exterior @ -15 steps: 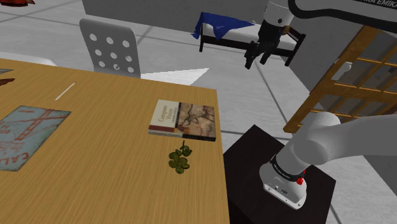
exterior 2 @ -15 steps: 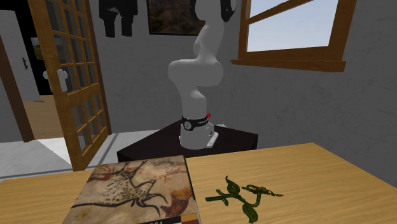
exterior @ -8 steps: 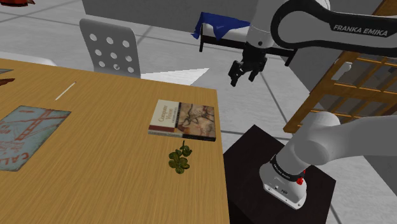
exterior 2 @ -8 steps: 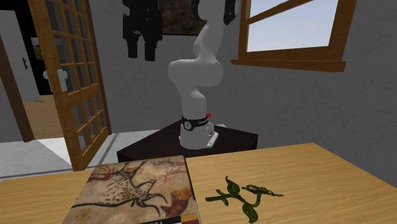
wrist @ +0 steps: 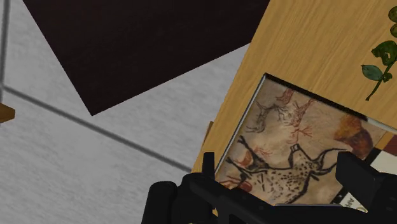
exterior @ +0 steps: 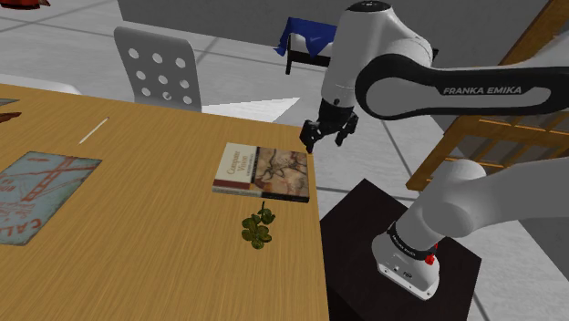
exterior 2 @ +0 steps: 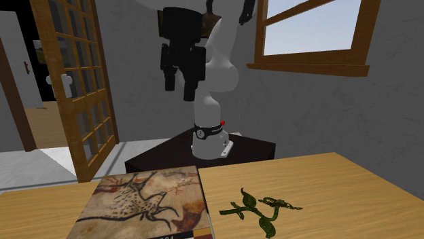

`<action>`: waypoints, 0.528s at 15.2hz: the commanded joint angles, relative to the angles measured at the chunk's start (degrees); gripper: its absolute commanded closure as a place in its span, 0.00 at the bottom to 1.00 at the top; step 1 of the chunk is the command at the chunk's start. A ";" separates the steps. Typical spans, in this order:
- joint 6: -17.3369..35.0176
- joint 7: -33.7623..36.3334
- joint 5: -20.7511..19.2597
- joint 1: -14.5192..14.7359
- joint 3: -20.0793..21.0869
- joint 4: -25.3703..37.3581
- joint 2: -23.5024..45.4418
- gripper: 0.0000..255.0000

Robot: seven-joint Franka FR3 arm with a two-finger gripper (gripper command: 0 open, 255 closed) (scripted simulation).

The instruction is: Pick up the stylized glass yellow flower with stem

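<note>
1. My claw (exterior: pixel 325 139) hangs in the air just right of the middle of the shoulder view. Its two fingers are spread wide, with nothing between them.
2. In the wrist view my claw (wrist: pixel 280 165) looks down on a book (wrist: pixel 286 146) with painted animals on its cover. The book lies at the edge of the wooden table (wrist: pixel 305 44).
3. The flower (exterior: pixel 257 228) lies flat on the table (exterior: pixel 137 246), below the book (exterior: pixel 264 171) in the shoulder view and well apart from my claw. Its leaves and stem look dark green.
4. In the second exterior view, the flower (exterior 2: pixel 261 207) lies at the lower right, just beside the book (exterior 2: pixel 146 204).
5. My stand (exterior: pixel 360 228), a dark box, fills the shoulder view's lower right.
6. A white chair (exterior: pixel 160 73) stands at the shoulder view's upper left.
</note>
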 commanded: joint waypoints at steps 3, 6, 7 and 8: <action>5.18 8.59 1.66 -0.19 6.52 -0.10 5.64 0.00; 9.01 15.22 1.73 -1.04 11.47 0.86 10.99 0.00; 10.27 17.54 1.47 -1.52 13.18 1.37 12.99 0.00; 11.51 19.95 1.02 -2.05 14.90 1.98 15.12 0.00</action>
